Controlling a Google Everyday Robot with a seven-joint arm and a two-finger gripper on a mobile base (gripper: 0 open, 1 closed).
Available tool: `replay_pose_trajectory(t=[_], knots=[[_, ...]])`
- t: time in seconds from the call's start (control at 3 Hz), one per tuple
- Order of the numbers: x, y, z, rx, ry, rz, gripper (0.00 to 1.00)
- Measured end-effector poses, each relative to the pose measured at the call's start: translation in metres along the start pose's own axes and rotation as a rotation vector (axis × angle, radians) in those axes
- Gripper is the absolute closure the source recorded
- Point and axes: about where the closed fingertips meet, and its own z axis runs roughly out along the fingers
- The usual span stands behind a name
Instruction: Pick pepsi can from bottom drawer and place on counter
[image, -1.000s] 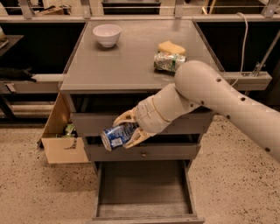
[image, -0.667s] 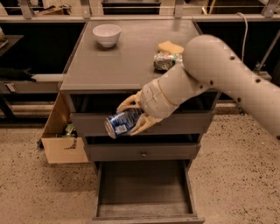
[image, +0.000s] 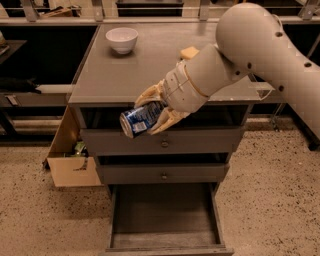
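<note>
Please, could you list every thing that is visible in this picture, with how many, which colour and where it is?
Counter: one, grey, top of the drawer cabinet.
Bowl: one, white, back left of the counter.
Yellow block: one, on the counter, partly behind the arm.
Pepsi can: one, blue and white, held tilted in front of the top drawer.
Upper drawers: two, grey, with round knobs, under the counter.
Bottom drawer: one, grey, pulled out at the floor.
Cardboard box: one, brown, on the floor left of the cabinet.
Floor: speckled beige.
Arm: one, cream, reaching in from the upper right.
Tool: one, tan fingers closed around the can.
</note>
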Motion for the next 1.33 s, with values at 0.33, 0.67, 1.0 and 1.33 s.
replay_pose_trajectory(t=[0.33,0.67,1.0,1.33], knots=[[0.013,-0.021,-0.002,0.037,-0.013,0.035,1.00],[0.053,-0.079,-0.007,0.141,-0.067,0.128,1.00],[0.076,-0.112,-0.012,0.191,-0.092,0.200,1.00],[0.107,-0.130,-0.004,0.196,-0.102,0.303,0.82]])
